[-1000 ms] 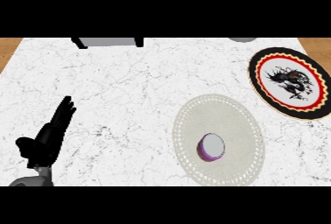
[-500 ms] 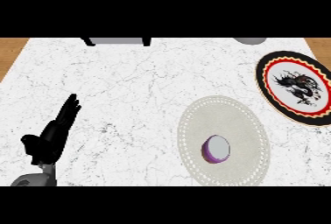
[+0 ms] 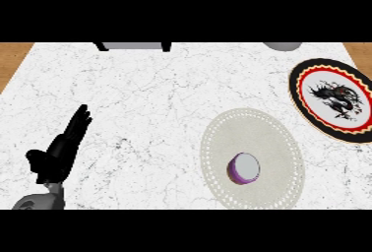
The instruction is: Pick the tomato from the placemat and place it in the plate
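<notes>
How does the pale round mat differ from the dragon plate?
The pale beige lacy placemat is plain; the black-rimmed, red-ringed dragon plate is boldly patterned. The placemat carries a purple-rimmed round object; the plate carries nothing. Both are round and lie flat on the marble counter.

My left hand is black, its forearm grey. The counter is white marble, veined grey. The placemat is pale beige with a lacy dotted border. The round object shows purple around a greyish-white face. The plate has 1 black rim, 1 red ring and a white centre with a black figure.
</notes>
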`<state>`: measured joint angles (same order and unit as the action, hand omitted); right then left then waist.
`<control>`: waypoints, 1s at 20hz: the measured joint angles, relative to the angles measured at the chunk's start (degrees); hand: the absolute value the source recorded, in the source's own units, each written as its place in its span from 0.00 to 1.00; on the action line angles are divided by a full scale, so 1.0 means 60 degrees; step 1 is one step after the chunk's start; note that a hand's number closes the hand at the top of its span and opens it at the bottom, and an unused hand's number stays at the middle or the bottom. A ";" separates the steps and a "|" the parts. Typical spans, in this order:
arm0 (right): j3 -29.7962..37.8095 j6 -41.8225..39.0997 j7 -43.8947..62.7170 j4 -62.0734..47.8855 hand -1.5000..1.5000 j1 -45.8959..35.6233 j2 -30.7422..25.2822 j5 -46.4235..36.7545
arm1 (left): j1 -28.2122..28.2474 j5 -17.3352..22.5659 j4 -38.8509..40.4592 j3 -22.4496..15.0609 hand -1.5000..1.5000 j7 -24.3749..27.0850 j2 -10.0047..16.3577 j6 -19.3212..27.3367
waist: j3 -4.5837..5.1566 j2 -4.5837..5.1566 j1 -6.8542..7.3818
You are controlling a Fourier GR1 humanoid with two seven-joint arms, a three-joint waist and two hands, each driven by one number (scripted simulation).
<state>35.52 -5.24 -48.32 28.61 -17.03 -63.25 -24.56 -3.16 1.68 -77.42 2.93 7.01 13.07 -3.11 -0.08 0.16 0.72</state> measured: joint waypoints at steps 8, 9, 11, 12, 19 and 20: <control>-0.1089 -0.0044 0.1120 0.0626 1.00 -0.1350 0.0742 -0.0381 | -0.0078 -0.0080 -0.0131 0.0040 0.50 -0.0232 -0.0107 0.0012 | 0.0008 -0.0012 0.0002; -0.1230 -0.0041 0.1199 0.0609 1.00 -0.1500 0.0878 -0.0450 | -0.0102 -0.0017 -0.0179 0.0100 0.50 -0.0279 -0.0037 -0.0077 | 0.0013 -0.0010 0.0014; -0.1508 -0.0134 0.1467 0.0618 1.00 -0.1889 0.1073 -0.0577 | -0.0011 -0.0039 -0.0249 0.0126 0.50 -0.0255 -0.0005 -0.0122 | 0.0010 -0.0006 0.0029; -0.1670 -0.0165 0.1739 0.0716 1.00 -0.2124 0.1246 -0.0641 | -0.0094 -0.0055 -0.0154 0.0158 0.50 -0.0255 -0.0007 -0.0105 | 0.0011 -0.0006 0.0027; -0.2474 0.0344 0.2548 0.0637 1.00 -0.3276 0.2526 -0.1114 | 0.0089 -0.0205 -0.0183 0.0074 0.50 -0.0093 -0.0190 -0.0087 | 0.0012 0.0002 0.0053; -0.2588 0.0473 0.2688 0.0582 1.00 -0.3432 0.2733 -0.1207 | 0.0108 -0.0191 -0.0279 0.0062 0.50 -0.0143 -0.0214 -0.0097 | 0.0011 0.0003 0.0060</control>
<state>20.00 -2.40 -32.19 32.11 -37.62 -46.85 -31.81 -2.51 0.53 -79.10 3.30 6.16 11.78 -3.70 -0.01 0.18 1.08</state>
